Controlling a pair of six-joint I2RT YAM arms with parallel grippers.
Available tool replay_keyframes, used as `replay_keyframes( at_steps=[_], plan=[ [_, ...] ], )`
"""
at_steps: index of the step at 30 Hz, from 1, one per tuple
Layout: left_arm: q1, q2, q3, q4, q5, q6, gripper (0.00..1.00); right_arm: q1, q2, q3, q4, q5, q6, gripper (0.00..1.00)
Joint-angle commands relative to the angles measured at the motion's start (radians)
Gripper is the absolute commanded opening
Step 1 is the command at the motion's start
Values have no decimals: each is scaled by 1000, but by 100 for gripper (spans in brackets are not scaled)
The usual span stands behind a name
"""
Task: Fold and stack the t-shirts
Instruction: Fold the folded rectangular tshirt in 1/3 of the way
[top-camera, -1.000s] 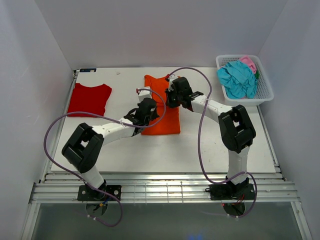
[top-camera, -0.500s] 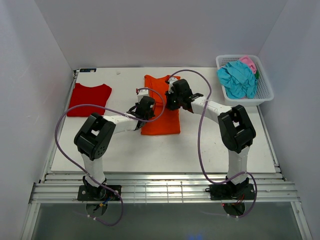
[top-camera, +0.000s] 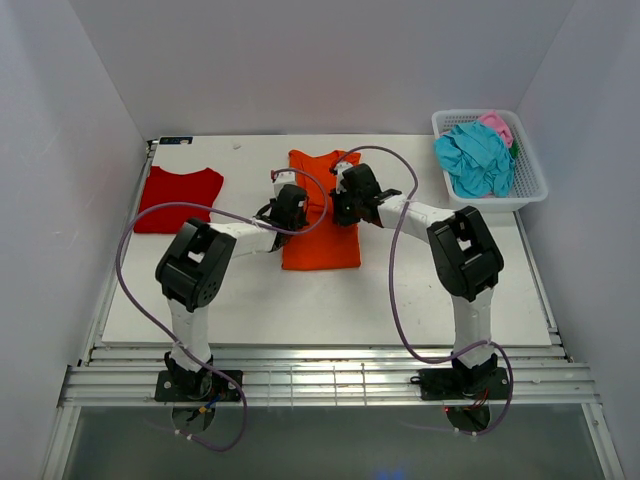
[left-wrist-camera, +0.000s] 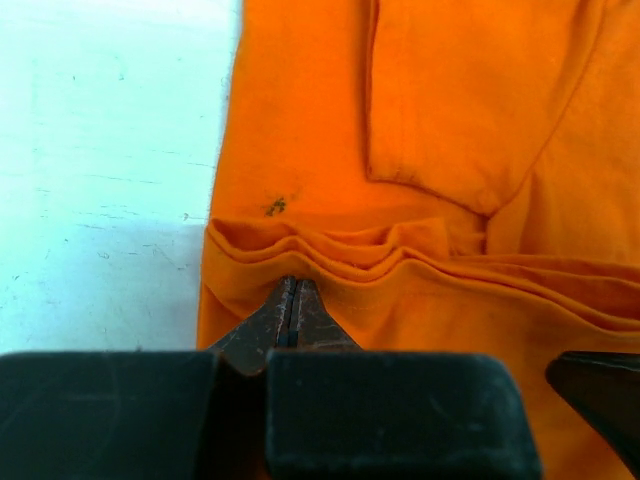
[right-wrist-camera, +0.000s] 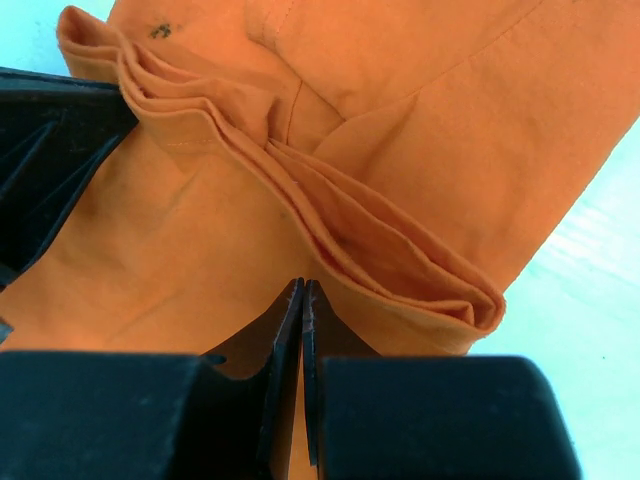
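Orange shirt (top-camera: 320, 235) lies mid-table (top-camera: 330, 300), with both grippers at its middle, the left one near the left edge, the right one well in from the right edge. Left gripper (left-wrist-camera: 295, 300) has its fingers pressed together, pinching the cloth near the shirt's left edge, just behind a bunched, layered fold. Right gripper (right-wrist-camera: 303, 300) is likewise clamped on the cloth, well in from the right edge, with the same stacked fold running just ahead of its tips. Red shirt (top-camera: 180, 198) lies flat at the far left, well apart. Teal (top-camera: 478, 158) and pink (top-camera: 497, 125) shirts sit in the basket (top-camera: 528, 170) at far right.
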Motion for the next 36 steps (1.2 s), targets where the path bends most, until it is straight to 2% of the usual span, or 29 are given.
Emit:
replay_keyframes(
  at_steps=[1,15,30,36],
  plan=[
    [16,7,35,10,26,12,0,-4,12,49,15,21,1,8],
    [60,71,84,12,57,15,0,-62,38,66,12,41,-6,8],
    [88,132,106,12,72,15,0,-133,153,111,-9,21,9,8],
    [89,94,104,18,58,14,0,-138,136,109,-3,19,-6,8]
  ],
)
